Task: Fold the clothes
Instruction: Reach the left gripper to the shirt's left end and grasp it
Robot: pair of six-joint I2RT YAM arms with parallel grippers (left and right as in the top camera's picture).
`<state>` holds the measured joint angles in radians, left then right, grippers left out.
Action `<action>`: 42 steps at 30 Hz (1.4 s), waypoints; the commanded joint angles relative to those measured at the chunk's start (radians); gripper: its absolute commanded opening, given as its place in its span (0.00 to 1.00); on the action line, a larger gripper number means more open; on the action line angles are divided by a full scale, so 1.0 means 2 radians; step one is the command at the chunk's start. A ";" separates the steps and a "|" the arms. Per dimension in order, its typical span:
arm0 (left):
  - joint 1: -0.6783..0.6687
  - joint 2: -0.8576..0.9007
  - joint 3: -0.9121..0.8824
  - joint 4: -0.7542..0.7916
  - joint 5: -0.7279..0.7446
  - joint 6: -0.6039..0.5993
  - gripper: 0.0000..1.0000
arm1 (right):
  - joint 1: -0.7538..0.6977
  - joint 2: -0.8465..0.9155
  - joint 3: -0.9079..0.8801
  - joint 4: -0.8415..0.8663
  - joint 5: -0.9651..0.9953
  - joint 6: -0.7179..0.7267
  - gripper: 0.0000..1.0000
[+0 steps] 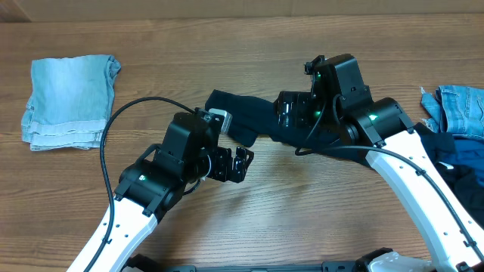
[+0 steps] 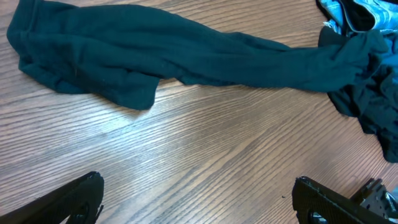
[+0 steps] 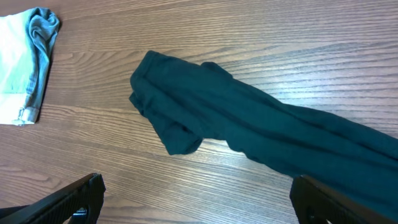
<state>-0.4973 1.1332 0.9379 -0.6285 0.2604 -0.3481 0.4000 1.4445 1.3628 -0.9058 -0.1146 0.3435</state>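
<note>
A long dark navy trouser-like garment (image 1: 240, 119) lies stretched across the table's middle, with its right end running under my right arm into a pile. It also shows in the left wrist view (image 2: 186, 56) and the right wrist view (image 3: 261, 130). My left gripper (image 1: 233, 164) is open and empty over bare wood just in front of the garment's left end (image 2: 199, 202). My right gripper (image 1: 291, 109) is open and empty above the garment's middle (image 3: 199, 199). A folded light-blue denim piece (image 1: 72, 102) lies at the far left (image 3: 18, 62).
A pile of clothes sits at the right edge, with light-blue denim (image 1: 457, 109) on top and dark fabric (image 1: 461, 170) below. It also shows in the left wrist view (image 2: 367, 93). The table is wood (image 1: 302, 211).
</note>
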 commanded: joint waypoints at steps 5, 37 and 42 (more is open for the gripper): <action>-0.001 0.005 0.014 0.001 -0.029 -0.066 1.00 | -0.002 -0.006 0.011 0.005 0.005 0.002 1.00; 0.007 0.351 0.014 0.291 -0.048 -0.103 0.22 | -0.002 -0.006 0.011 -0.003 0.009 -0.002 1.00; 0.027 0.271 0.062 0.195 -0.031 -0.068 0.04 | -0.002 -0.006 0.011 -0.019 0.033 -0.003 1.00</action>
<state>-0.4686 1.8099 0.9630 -0.1421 0.1841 -0.5468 0.4000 1.4445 1.3628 -0.9371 -0.0959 0.3412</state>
